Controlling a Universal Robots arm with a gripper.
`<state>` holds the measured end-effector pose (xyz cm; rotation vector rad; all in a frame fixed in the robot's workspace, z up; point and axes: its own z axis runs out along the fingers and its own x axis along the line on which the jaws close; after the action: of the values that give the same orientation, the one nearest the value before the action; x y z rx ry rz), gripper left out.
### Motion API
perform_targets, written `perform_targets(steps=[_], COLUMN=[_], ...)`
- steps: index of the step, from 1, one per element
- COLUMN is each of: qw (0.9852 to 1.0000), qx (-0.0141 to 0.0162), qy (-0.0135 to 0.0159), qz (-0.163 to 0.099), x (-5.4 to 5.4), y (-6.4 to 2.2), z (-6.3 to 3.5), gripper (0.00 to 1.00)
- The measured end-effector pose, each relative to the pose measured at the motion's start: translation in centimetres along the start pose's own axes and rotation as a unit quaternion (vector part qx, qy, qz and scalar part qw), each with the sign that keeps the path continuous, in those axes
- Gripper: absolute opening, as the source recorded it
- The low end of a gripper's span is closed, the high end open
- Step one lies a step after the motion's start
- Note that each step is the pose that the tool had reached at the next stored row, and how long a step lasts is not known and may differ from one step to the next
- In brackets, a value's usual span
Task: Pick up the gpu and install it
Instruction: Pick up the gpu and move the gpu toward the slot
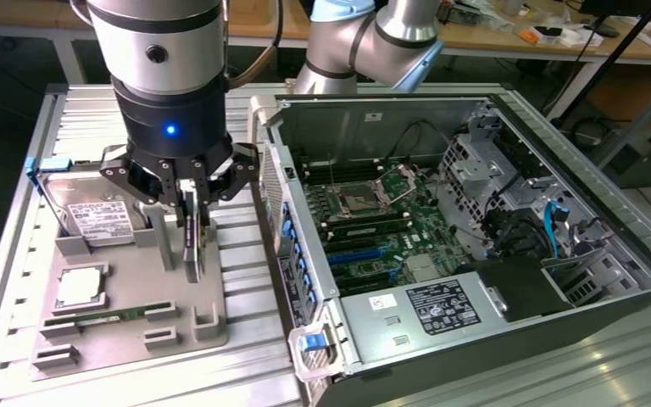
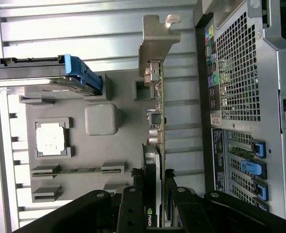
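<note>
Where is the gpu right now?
On the exterior view's left, the gpu stands on edge in the pincer's grip over the grey tray, between the hard drive and the open case.

Tray [image 1: 122, 339] is sitting on the table [image 1: 247, 377], at the exterior view's left of the computer case [image 1: 393, 100]. On it, the hard drive [image 1: 99, 220] is lying rearmost, the CPU [image 1: 80, 287] mid-tray, and the memory stick [image 1: 111, 315] in front. The gpu [image 1: 193, 252] is standing on edge along the tray's case side, between the fingers of the gripper [image 1: 196, 208].
</note>
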<state>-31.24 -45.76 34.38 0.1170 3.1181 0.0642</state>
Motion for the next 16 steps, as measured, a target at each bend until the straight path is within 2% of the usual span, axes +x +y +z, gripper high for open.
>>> perform_targets(steps=[10,16], qw=[1.0,1.0], qx=[0.0031,0.004], qy=[-0.0001,-0.0003], qz=[0.0,0.0], x=[0.0,0.0], y=[0.04,0.05], z=[-0.72,-1.13], gripper=[0.27,0.27])
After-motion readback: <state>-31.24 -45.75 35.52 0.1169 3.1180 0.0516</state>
